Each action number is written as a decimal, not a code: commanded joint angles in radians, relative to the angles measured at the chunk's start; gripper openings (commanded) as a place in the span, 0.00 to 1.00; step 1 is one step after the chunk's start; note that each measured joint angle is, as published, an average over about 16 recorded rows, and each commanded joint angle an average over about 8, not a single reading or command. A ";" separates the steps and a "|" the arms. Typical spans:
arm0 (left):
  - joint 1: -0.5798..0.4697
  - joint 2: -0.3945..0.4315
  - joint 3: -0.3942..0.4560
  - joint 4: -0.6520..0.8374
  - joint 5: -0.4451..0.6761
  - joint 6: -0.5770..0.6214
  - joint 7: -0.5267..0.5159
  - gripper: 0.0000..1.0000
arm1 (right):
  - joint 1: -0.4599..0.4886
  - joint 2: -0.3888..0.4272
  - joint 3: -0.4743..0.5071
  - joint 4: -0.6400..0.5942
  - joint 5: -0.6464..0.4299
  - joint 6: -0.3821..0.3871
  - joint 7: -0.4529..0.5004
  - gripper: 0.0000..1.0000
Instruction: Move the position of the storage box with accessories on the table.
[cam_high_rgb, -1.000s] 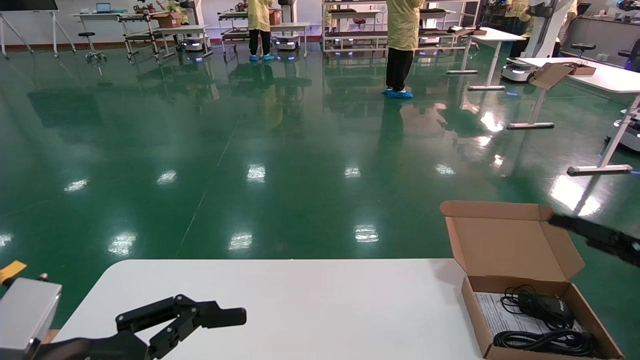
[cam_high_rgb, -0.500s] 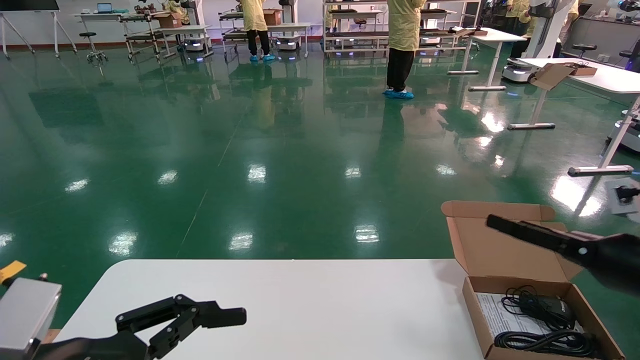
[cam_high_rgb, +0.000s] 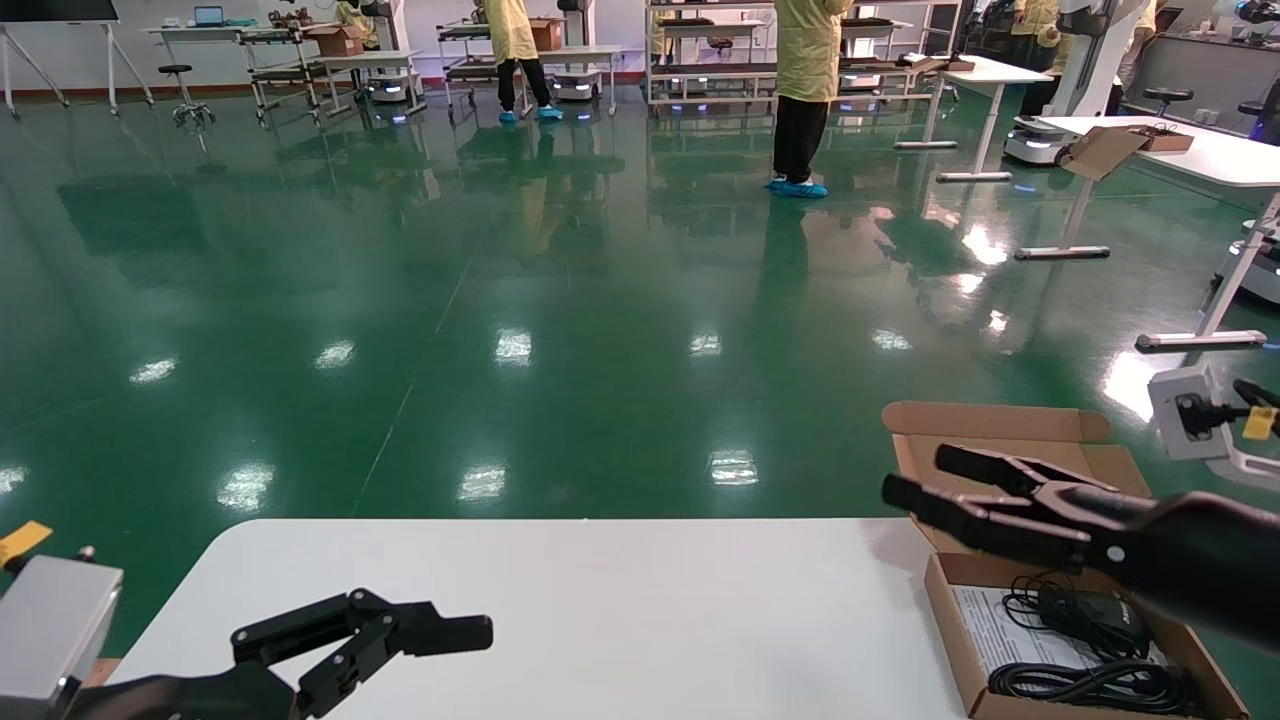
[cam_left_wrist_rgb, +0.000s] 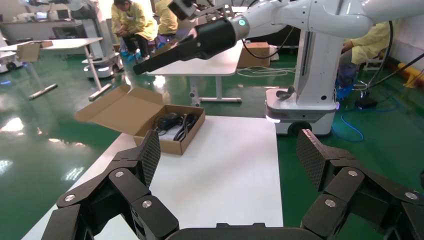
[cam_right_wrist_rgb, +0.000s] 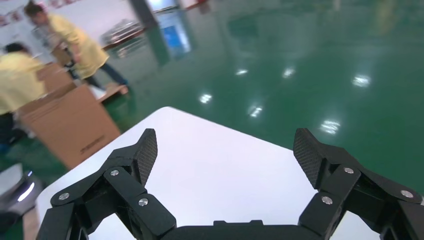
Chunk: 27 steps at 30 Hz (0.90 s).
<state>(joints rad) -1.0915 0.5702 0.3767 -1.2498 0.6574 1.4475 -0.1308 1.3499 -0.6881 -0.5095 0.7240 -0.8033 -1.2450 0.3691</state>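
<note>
storage box (cam_high_rgb: 1075, 640), a shallow brown corrugated cardboard mailer with its flap lid standing open, is sitting at the right end of the large white smooth-topped bench (cam_high_rgb: 620, 600), close to that edge, holding black coiled cables (cam_high_rgb: 1095, 680) and a white printed sheet (cam_high_rgb: 1000, 630). the left gripper (cam_high_rgb: 440, 632) is held high over the near left of the bench, fingers apart. the right gripper (cam_high_rgb: 925, 480) is hovering above the box's far-left corner in front of the lid, fingers apart. risks: catching the raised flap, tipping the light box, spilling cables, or sliding it off the near edge.
</note>
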 joint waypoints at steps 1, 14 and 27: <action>0.000 0.000 0.000 0.000 0.000 0.000 0.000 1.00 | -0.020 0.006 0.017 0.041 0.005 -0.018 -0.013 1.00; 0.000 0.000 0.000 0.000 0.000 0.000 0.000 1.00 | -0.152 0.042 0.127 0.309 0.040 -0.138 -0.100 1.00; 0.000 0.000 0.000 0.000 0.000 0.000 0.000 1.00 | -0.274 0.076 0.228 0.558 0.073 -0.250 -0.180 1.00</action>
<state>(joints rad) -1.0914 0.5701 0.3767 -1.2496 0.6572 1.4473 -0.1308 1.0837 -0.6138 -0.2872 1.2662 -0.7324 -1.4879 0.1952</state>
